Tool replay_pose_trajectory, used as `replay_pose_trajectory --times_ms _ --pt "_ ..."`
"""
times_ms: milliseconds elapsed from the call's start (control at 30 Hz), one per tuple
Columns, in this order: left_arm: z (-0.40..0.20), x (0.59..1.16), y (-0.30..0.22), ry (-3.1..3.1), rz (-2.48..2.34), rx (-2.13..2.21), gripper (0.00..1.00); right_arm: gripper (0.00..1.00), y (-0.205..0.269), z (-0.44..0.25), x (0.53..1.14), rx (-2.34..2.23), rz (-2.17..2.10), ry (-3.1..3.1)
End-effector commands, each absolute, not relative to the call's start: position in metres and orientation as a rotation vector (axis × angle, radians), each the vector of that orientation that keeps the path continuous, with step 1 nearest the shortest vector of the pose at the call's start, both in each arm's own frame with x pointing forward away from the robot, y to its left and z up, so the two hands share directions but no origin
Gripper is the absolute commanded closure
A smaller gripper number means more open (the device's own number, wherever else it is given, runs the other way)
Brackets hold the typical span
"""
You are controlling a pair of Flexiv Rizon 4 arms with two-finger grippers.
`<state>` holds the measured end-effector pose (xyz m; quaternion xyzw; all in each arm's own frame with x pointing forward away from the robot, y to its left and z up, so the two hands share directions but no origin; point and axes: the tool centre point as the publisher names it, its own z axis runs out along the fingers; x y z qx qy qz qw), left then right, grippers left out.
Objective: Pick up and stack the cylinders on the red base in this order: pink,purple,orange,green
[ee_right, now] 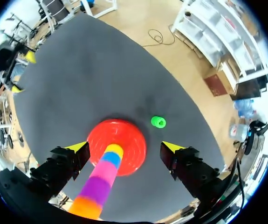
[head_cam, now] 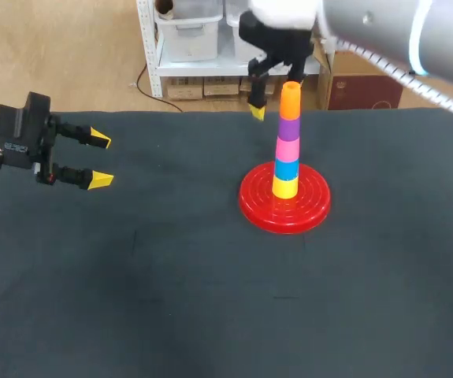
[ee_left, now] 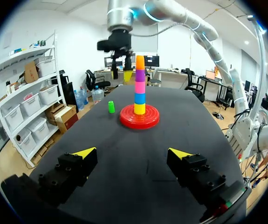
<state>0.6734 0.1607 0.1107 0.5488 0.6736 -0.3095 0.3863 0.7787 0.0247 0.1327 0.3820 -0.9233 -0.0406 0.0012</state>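
stacking tower: five cylinders on, green one loose

head view: red base (head_cam: 254, 206) sits on the dark table (head_cam: 171, 276), right of the middle. on its peg, from the bottom: yellow cylinder (head_cam: 284, 187), blue cylinder (head_cam: 286, 169), pink cylinder (head_cam: 287, 149), purple cylinder (head_cam: 289, 128), orange cylinder (head_cam: 290, 101) on top. right claw (head_cam: 275, 90) hangs at the top of the tower with its fingers spread; one yellow tip shows beside the orange cylinder and the other is hidden. left claw (head_cam: 100, 160) is over the table's left edge, well apart from the tower, fingers spread and holding nothing.

left wrist view: left claw (ee_left: 132, 153) is wide open over bare cloth. the tower stands ahead of it on the red base (ee_left: 127, 121). green cylinder (ee_left: 111, 107) stands upright on the table, beside the base and not touching it.

right wrist view: right claw (ee_right: 124, 146) looks down the tower, which rises to one side of the gap between its spread fingers without touching either. green cylinder (ee_right: 158, 122) lies just past the base rim (ee_right: 131, 140), ahead of the claw.
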Motion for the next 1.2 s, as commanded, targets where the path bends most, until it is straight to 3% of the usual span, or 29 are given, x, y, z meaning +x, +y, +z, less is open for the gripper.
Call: replay_pose_trajectory --times_ms 33,1200 --pt "0.110 0.673 0.161 1.710 -0.788 1.396 0.00 0.00 0.027 0.099 0.802 1.133 -0.155 -2.838" --pt "0.110 0.673 0.161 1.710 -0.788 1.396 0.00 0.00 -0.009 0.022 0.860 0.916 -0.025 -2.849"
